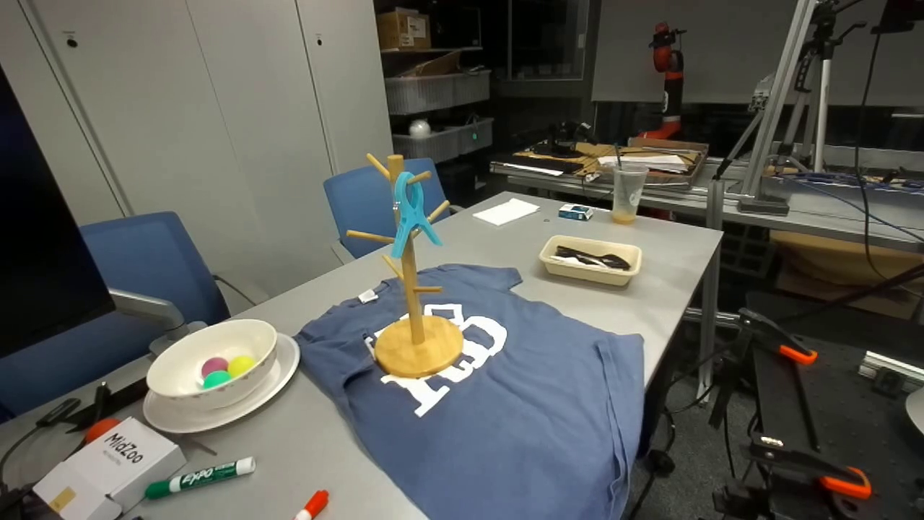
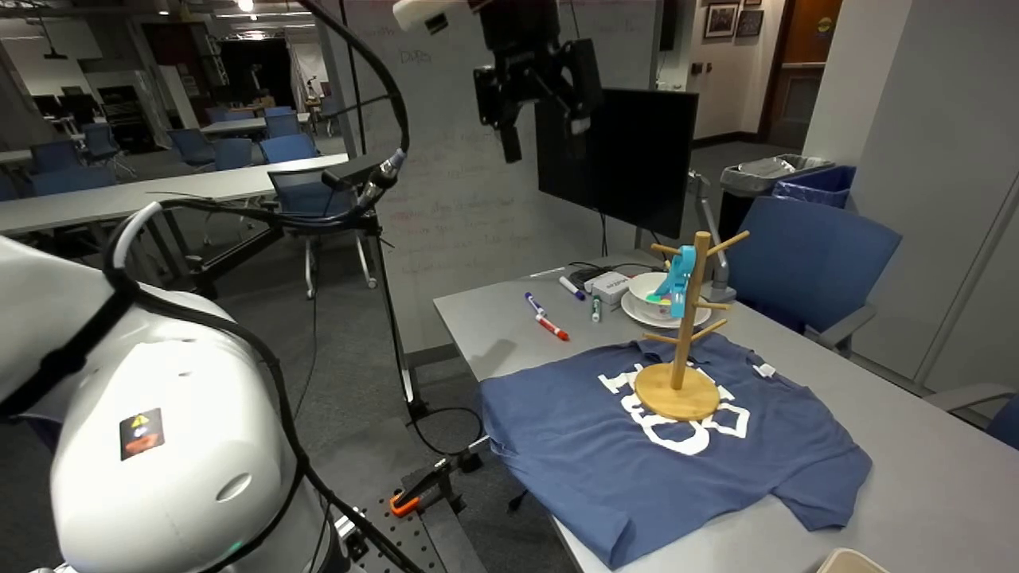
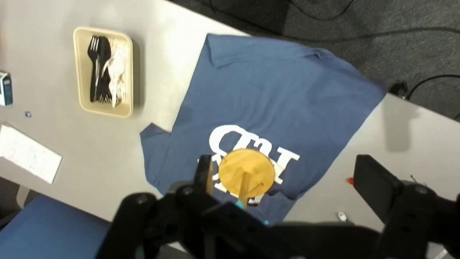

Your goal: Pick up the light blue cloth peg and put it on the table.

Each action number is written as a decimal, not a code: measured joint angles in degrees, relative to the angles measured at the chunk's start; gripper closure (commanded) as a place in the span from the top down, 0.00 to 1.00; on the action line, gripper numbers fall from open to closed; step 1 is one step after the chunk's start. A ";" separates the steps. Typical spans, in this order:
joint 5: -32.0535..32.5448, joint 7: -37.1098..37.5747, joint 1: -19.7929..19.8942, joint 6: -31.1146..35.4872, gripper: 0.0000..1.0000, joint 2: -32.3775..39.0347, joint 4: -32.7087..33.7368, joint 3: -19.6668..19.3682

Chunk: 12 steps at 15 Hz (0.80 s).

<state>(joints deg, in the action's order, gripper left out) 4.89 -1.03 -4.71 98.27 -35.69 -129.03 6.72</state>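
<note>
The light blue cloth peg (image 1: 411, 215) is clipped on the upper part of a wooden peg stand (image 1: 411, 289). It hangs there in both exterior views (image 2: 679, 278). In the wrist view only small bits of the peg (image 3: 240, 204) show; the gripper hides the rest. The stand's round base (image 3: 246, 169) shows between the finger lines, well below. My gripper (image 2: 546, 137) is open and empty, high above the table, apart from stand and peg. Its two black fingers are wide apart in the wrist view (image 3: 284, 165). The light grey table (image 1: 671, 242) lies under everything.
A blue T-shirt (image 1: 498, 390) lies spread under the stand. A bowl (image 1: 216, 361) with coloured balls on a plate, a small white box (image 1: 119, 462) and markers (image 1: 202, 477) are nearby. A cutlery tray (image 1: 590, 260), a cup (image 1: 628, 191) and a monitor (image 2: 629, 159) also stand around.
</note>
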 measured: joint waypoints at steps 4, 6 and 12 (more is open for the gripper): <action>0.61 1.03 0.25 -1.14 1.00 7.40 10.86 0.01; 0.67 1.14 0.35 -1.46 1.00 9.00 12.28 0.01; 0.72 2.03 0.34 -0.42 1.00 9.47 10.89 0.46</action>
<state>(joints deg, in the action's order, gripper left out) 5.61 0.99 -4.37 97.85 -26.22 -118.14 7.18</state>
